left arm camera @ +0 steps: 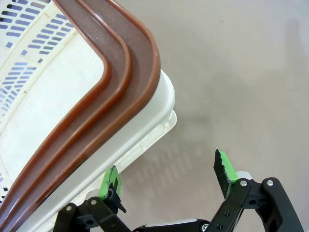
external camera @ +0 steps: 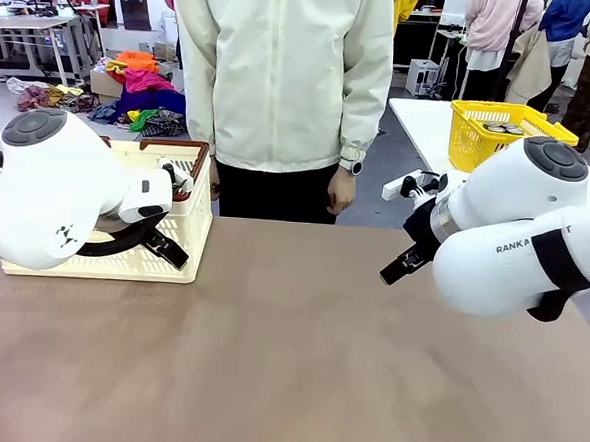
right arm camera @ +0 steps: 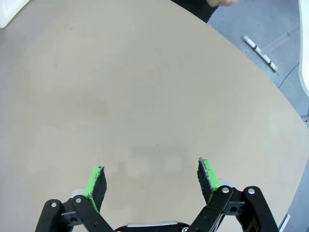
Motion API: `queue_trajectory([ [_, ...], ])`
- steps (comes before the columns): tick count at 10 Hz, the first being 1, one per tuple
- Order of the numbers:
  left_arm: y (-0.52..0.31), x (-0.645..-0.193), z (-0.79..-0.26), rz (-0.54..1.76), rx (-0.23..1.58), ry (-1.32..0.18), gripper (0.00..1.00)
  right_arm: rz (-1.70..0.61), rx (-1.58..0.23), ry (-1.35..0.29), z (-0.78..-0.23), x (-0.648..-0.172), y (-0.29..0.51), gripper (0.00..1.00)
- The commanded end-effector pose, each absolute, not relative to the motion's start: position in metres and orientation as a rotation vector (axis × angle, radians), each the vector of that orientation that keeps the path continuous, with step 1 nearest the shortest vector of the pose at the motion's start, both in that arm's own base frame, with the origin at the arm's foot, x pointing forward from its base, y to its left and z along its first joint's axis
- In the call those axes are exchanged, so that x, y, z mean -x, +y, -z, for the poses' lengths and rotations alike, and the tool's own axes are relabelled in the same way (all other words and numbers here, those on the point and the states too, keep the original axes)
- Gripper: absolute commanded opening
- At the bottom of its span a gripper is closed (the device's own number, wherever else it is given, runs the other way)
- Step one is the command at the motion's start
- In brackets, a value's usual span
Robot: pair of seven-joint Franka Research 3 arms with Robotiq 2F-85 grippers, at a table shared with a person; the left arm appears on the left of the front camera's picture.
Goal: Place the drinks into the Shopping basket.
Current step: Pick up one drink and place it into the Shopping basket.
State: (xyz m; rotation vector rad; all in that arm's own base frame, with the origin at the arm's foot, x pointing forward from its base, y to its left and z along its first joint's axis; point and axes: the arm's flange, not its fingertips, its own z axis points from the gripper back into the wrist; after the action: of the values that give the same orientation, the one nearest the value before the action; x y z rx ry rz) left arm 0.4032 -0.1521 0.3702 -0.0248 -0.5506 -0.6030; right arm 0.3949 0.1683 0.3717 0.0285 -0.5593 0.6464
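Two end effectors were seen with their jaws spread wide and nothing between them. The left end effector (left arm camera: pixel 168 171) was placed at the bottom of the left wrist view, with one green pad (left arm camera: pixel 109 181) just beside the cream-white corner of the Shopping basket (left arm camera: pixel 58 82); whether pad and basket touched could not be told. Two brown-red handles (left arm camera: pixel 130 63) were seen lying side by side across the upper left of that view. The right end effector (right arm camera: pixel 150 173) was held above the bare tan tabletop (right arm camera: pixel 145 87).

In the front view the Shopping basket (external camera: pixel 189 230) was set on the tabletop (external camera: pixel 286 361) at the middle left, partly covered by the left arm (external camera: pixel 47 186). On the right arm (external camera: pixel 535 236) the letters "RANKA" (external camera: pixel 520 246) could be read. A person in a cream jacket (external camera: pixel 284 70) was seen at the top centre behind the far edge, a wristwatch (external camera: pixel 351 166) on one wrist and that hand (external camera: pixel 342 191) hanging down. A yellow mesh basket (external camera: pixel 480 142) was set on a white table (external camera: pixel 421 124) at the upper right.
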Motion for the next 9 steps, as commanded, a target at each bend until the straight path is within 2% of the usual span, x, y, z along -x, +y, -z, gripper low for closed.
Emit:
queue_trajectory([
  [1, -0.1519, -0.4032, -0.3705, 0.603, 0.025, -0.552, 1.0, -0.646, -0.029, -0.56, -0.3717, -0.3949, 0.1683, 1.0],
  [9, -0.1519, -0.4032, -0.3705, 0.603, 0.025, -0.552, 1.0, -0.646, -0.029, -0.56, -0.3717, -0.3949, 0.1683, 1.0],
])
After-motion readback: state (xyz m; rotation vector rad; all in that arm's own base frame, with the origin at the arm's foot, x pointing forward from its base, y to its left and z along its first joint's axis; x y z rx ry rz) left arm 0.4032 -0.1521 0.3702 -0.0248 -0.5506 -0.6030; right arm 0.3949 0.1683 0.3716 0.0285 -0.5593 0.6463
